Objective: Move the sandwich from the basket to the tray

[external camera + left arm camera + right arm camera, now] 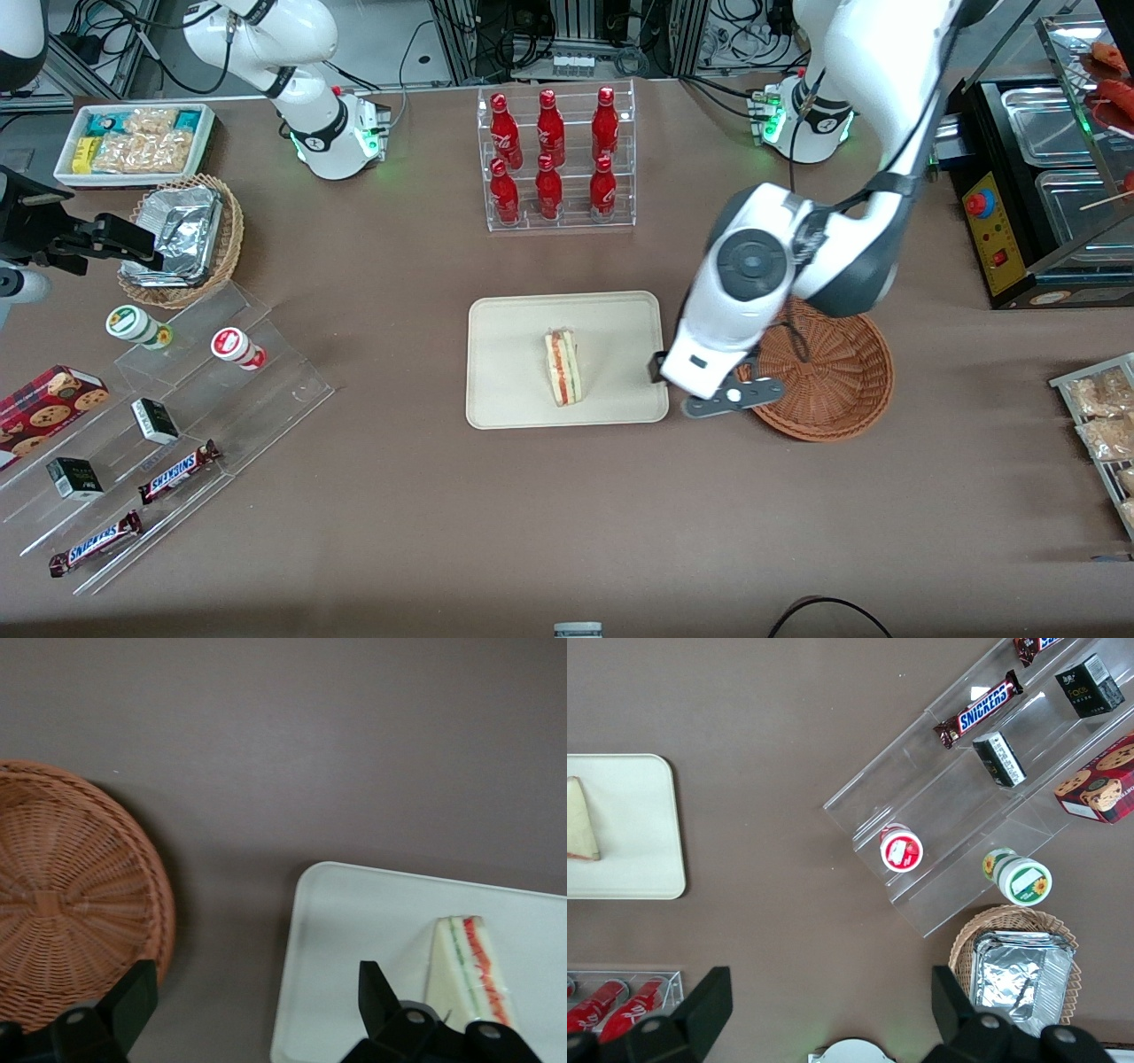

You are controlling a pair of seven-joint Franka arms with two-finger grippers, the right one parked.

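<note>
The sandwich (563, 367) (465, 970) (580, 819), a white wedge with red and green filling, lies on its side in the middle of the cream tray (514, 354) (354, 912) (629, 815). The reddish-brown wicker basket (833, 390) (62, 904) stands beside the tray, toward the working arm's end, with nothing in it. My left gripper (704, 390) (253, 967) hangs open above the bare strip of table between the tray's edge and the basket. Nothing is between its fingers.
A rack of red bottles (556, 159) stands farther from the front camera than the tray. Acrylic steps with snacks (177, 399), a tan basket of foil packs (182, 239) and a white bin (133, 142) lie toward the parked arm's end. A black appliance (1036, 195) stands near the working arm.
</note>
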